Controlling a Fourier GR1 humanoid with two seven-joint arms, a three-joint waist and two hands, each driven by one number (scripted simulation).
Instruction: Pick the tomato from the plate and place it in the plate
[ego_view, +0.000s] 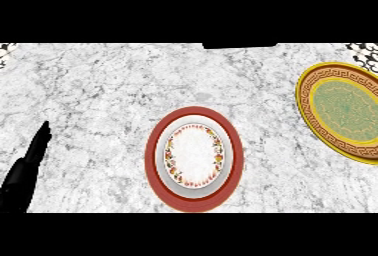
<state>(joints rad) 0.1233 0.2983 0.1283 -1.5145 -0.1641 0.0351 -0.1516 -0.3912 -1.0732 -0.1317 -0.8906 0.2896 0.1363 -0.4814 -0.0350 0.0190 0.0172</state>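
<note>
White-grey marble desk. Red-rimmed plate at centre; gold-rimmed plate with green middle at far right, well apart from it. No tomato visible on either plate or anywhere on the desk, so its position cannot be told. Left robot hand at the lower-left edge, fingers straight and pointing up, holding nothing, resting. Right robot hand not in view. The red-rimmed plate lies to the right of the left robot hand; the gold-rimmed plate lies farther right.

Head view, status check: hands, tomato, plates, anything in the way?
Left hand open, resting at left edge; right hand not in view. No tomato visible. Red-rimmed plate at centre and gold-rimmed plate at right both bare. Nothing between them.
</note>
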